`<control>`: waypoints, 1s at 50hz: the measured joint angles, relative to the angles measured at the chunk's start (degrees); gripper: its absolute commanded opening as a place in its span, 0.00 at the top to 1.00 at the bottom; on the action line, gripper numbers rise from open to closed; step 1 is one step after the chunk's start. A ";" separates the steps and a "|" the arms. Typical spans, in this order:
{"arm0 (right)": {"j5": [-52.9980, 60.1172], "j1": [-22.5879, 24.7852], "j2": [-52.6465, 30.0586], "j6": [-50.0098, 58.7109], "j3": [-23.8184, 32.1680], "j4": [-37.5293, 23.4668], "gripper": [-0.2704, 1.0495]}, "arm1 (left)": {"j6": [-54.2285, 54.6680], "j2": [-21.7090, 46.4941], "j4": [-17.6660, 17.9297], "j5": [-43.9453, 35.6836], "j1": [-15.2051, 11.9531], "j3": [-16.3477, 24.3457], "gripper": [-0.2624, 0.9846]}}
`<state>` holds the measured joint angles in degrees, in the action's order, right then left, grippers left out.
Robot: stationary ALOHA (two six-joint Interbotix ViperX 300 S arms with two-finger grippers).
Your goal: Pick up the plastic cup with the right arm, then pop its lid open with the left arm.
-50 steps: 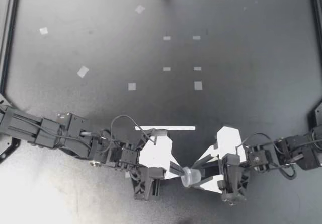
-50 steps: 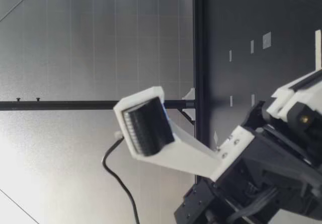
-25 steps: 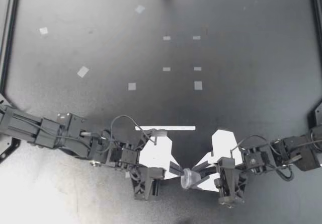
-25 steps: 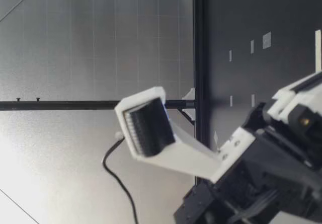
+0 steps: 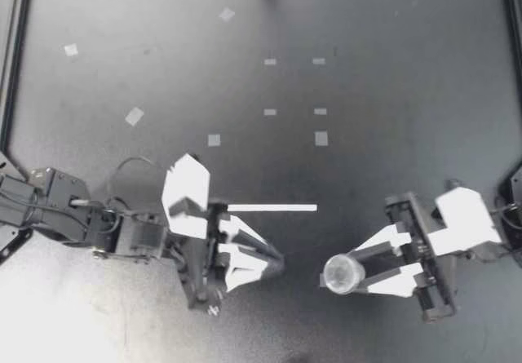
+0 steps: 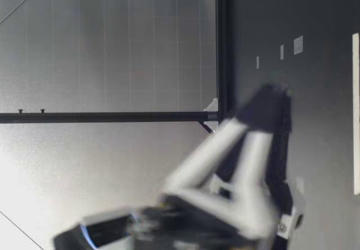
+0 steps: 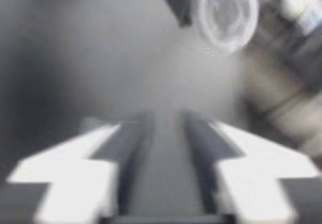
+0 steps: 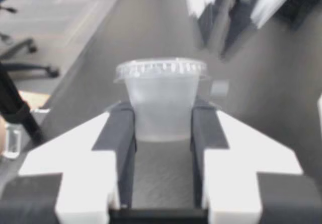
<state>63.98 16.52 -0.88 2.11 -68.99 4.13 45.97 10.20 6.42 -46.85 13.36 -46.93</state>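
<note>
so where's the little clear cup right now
In the top view the clear cup is right of the table's middle, gripped upright in the right arm's jaws, just past the right end of the long white strip.

Clear cup (image 5: pixel 343 272), black table (image 5: pixel 391 94), white strip (image 5: pixel 272 208)

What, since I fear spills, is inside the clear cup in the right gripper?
The clear lidded cup looks empty: nothing shows through its walls. My right gripper covers its lower sides.

Arms parted: right gripper (image 5: pixel 352 272) carried cup (image 5: pixel 341 272) rightward; left gripper (image 5: pixel 273 265) apparently let go, withdrew.
</note>
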 measured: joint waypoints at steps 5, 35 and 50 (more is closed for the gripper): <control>0.70 0.00 -1.58 -5.54 0.44 1.05 0.57 | 16.26 0.00 0.00 -7.03 0.09 -0.97 0.09; 1.93 -1.58 -3.34 -14.33 6.42 1.85 0.57 | 29.88 1.05 -0.62 -11.43 0.09 2.46 0.18; 1.76 -3.78 -8.17 -10.72 7.29 3.08 0.58 | 29.79 1.05 -2.37 -11.34 0.00 2.29 0.19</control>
<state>65.74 12.74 -9.05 -8.61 -61.70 7.21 75.76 11.25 4.04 -58.18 13.36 -44.65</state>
